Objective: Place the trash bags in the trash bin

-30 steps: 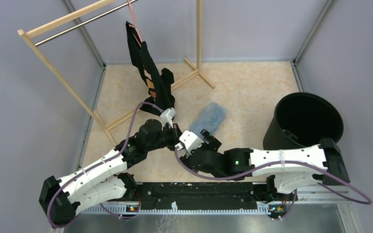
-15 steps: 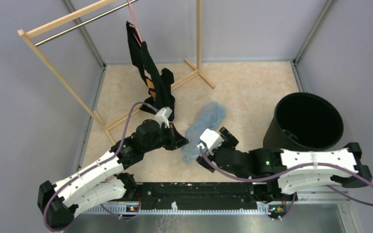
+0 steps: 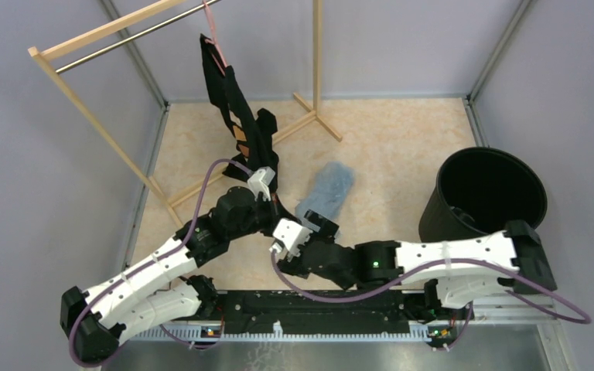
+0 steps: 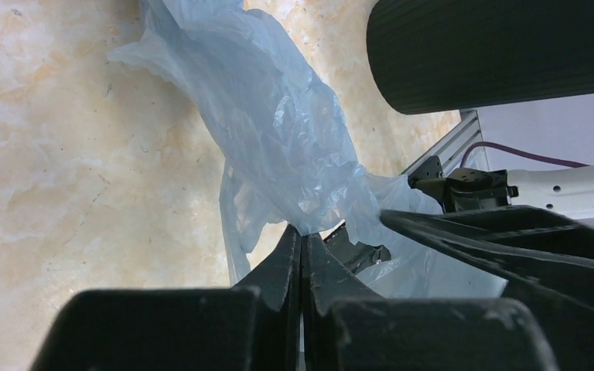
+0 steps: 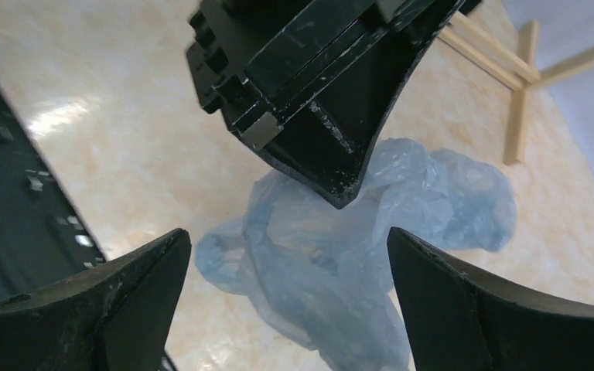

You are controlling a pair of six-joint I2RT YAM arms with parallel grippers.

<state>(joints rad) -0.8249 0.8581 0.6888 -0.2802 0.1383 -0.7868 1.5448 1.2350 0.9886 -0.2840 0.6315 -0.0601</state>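
Note:
The pale blue, see-through trash bag [image 3: 327, 188] lies crumpled on the marble-look floor between the two arms. My left gripper [image 3: 285, 210] is shut on the bag's near edge; in the left wrist view the closed jaws [image 4: 302, 234] pinch the film [image 4: 278, 131]. My right gripper [image 3: 317, 225] is open just right of it, the jaws [image 5: 286, 232] spread wide over the bag [image 5: 356, 263], not touching it. The left gripper's fingers [image 5: 317, 116] hang at the top of the right wrist view. The black ribbed trash bin [image 3: 486, 193] stands upright at the right, also in the left wrist view [image 4: 495, 54].
A wooden clothes rack [image 3: 100, 35] stands at the back left with a black garment with orange patches [image 3: 236, 108] hanging from it. Its foot [image 3: 321, 120] lies on the floor behind the bag. Grey walls enclose the floor.
My right arm is still at the bag's near end, beside the left gripper. The bag's near part has been drawn up from the floor.

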